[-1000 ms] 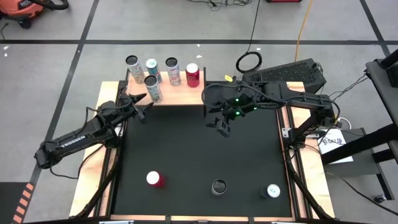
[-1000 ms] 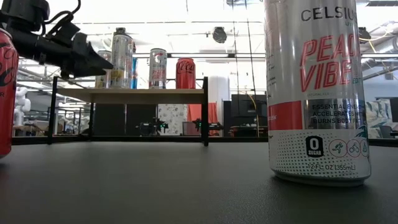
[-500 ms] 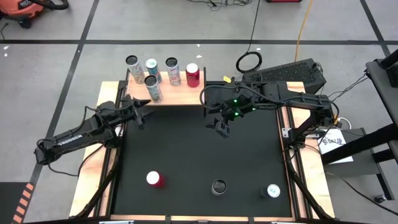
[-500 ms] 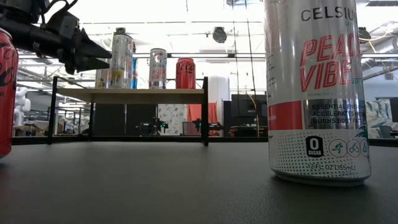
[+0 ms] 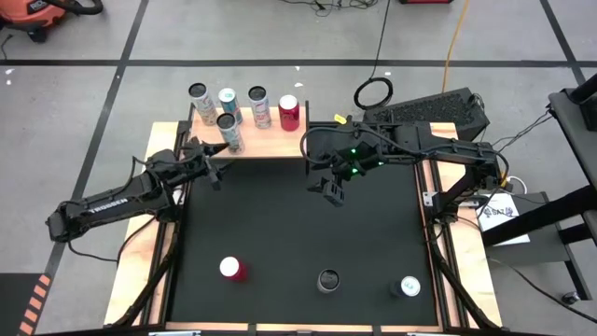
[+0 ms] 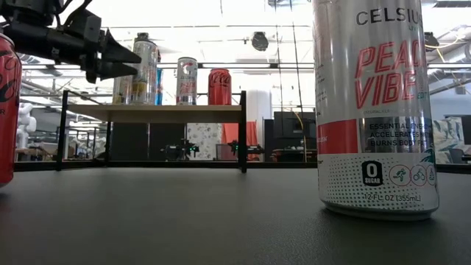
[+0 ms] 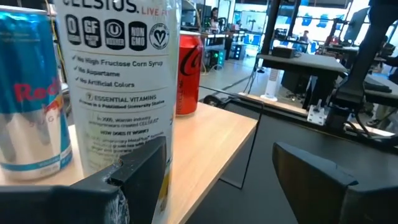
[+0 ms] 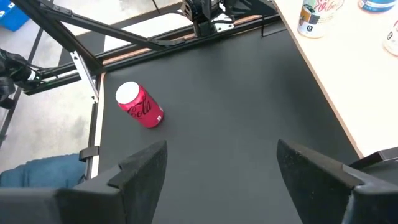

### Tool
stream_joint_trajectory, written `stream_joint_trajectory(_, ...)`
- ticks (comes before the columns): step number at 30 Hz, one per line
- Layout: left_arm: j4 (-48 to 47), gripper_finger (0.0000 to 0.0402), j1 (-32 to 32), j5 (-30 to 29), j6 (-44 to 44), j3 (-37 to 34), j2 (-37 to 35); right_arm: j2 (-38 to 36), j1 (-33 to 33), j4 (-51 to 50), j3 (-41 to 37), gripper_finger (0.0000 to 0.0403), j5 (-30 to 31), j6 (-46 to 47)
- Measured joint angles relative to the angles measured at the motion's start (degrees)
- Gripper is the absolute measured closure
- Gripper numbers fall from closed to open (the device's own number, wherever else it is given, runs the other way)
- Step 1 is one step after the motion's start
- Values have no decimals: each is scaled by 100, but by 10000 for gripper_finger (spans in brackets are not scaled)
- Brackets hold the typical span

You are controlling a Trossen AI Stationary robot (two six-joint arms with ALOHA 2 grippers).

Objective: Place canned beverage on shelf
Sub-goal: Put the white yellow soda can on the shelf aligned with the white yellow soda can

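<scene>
The shelf (image 5: 270, 142) stands at the table's far left edge and carries several upright cans. A tall white Celsius can (image 7: 121, 81) stands nearest its front edge. A blue-silver can (image 7: 31, 106) and a red cola can (image 7: 188, 74) stand behind it. My left gripper (image 5: 220, 161) is open and level at can height, just in front of the shelf (image 6: 154, 112). The white can is off to one side of its gap, and nothing is between the fingers (image 7: 217, 155). My right gripper (image 5: 331, 193) hangs open above the table's middle, holding nothing. My left gripper's one finger (image 7: 140, 171) stands right next to the lower side of the white can (image 7: 124, 134), coming level from the table's near left. The finger itself hides the place between them, so I cannot tell whether it touches. The can stands upright on the shelf.
Three cans stand on the black table near its front edge: a red one (image 5: 231, 269), a dark-topped one (image 5: 328, 280) and a silver Celsius can (image 5: 409, 287). The silver can (image 6: 375, 110) fills the low view's right. Wooden strips edge the table.
My left gripper has risen from below the can tops to about their upper half. It has also swung a little toward the shelf's front can, and it has stayed open. The cans have not moved.
</scene>
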Motion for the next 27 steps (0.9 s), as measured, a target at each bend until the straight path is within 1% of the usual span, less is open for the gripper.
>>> stream_joint_trajectory(7,594,109,-11,-56,16,0,640,0,-2,0,4,117,0,-59)
stream_joint_trajectory(12,638,109,-65,-56,-114,0,884,0,0,-3,4,117,0,-59)
stream_joint_trajectory(21,637,109,-699,-67,-136,0,923,2,-2,-12,4,117,0,-70)
stream_joint_trajectory(27,966,109,-1150,-65,-286,0,920,71,-26,503,4,117,27,-414)
